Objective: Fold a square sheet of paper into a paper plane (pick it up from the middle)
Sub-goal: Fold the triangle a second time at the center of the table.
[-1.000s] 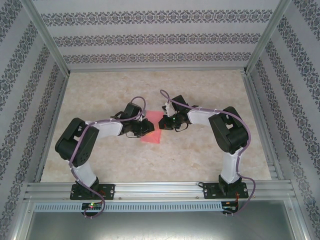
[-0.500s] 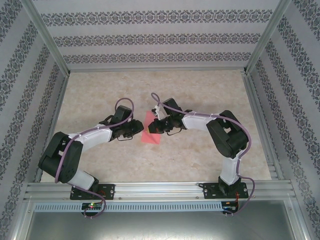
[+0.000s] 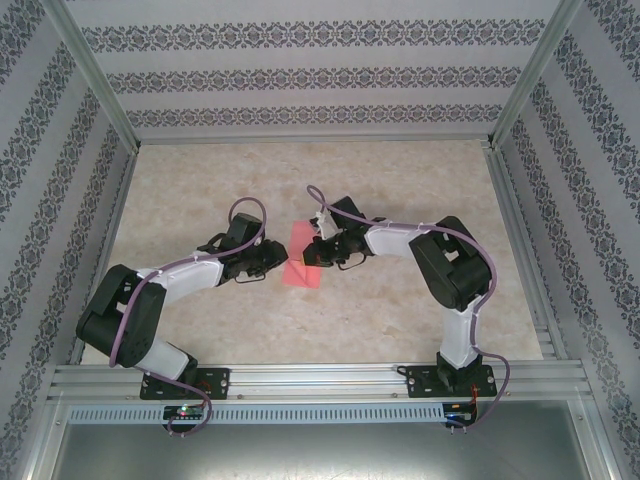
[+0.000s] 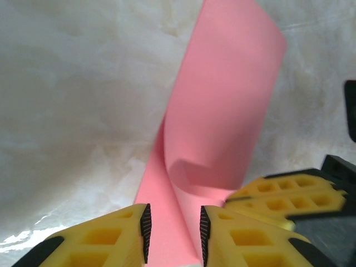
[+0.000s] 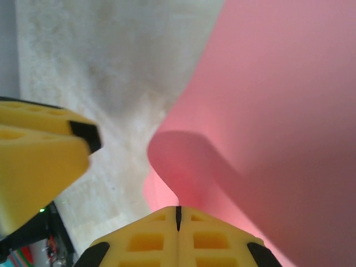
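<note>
The square sheet of paper (image 3: pixel 302 274) is salmon pink and lies mid-table, partly bent over, one flap curling upward (image 4: pixel 222 111). My right gripper (image 3: pixel 312 254) is shut on the sheet's right side, and the paper bulges up from its closed tips (image 5: pixel 178 214). My left gripper (image 3: pixel 272 257) sits at the sheet's left edge. Its jaws (image 4: pixel 174 233) are open, straddling the paper's fold without pinching it. The right gripper's yellow fingers (image 4: pixel 289 194) press the sheet just right of my left fingertips.
The table is a pale marble surface (image 3: pixel 400 310) boxed in by patterned walls and aluminium rails (image 3: pixel 320 378) along the near edge. Both arms bend inward toward the middle, their grippers almost touching.
My left gripper has let go of the sheet and drawn back to the left, jaws parted. The right gripper has shifted left with the paper in it, bending the flap over.
</note>
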### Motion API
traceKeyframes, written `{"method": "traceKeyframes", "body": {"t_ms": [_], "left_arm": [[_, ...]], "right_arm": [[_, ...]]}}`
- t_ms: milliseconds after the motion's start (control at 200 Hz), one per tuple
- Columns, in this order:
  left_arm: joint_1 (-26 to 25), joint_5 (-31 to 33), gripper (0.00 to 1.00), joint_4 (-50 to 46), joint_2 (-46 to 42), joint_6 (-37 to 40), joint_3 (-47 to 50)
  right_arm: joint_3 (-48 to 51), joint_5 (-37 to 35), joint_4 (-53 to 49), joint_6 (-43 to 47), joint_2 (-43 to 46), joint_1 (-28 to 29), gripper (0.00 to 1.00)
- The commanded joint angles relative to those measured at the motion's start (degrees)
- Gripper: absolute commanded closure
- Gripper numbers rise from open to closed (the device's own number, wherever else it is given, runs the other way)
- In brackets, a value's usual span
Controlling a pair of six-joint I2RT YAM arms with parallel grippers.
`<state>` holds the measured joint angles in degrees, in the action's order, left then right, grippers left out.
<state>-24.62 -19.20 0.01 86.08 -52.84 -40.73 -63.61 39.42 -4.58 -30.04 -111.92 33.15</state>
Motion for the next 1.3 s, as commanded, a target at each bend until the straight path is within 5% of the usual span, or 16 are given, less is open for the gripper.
{"method": "traceKeyframes", "body": {"t_ms": [0, 315, 1294], "left_arm": [[0.5, -4.2, 0.70, 5.5, 0.8, 0.3, 0.7], [-0.7, -14.3, 0.76, 11.9, 7.8, 1.1, -2.1], [-2.8, -17.8, 0.81, 12.5, 14.3, 3.5, -7.5]], "right_arm": [[-2.1, -3.5, -3.7, 2.5, -0.6, -1.2, 0.99], [-3.0, -6.2, -5.1, 3.2, -0.5, -2.5, 0.99], [-3.4, -8.4, -7.4, 3.3, -1.5, -3.3, 1.00]]}}
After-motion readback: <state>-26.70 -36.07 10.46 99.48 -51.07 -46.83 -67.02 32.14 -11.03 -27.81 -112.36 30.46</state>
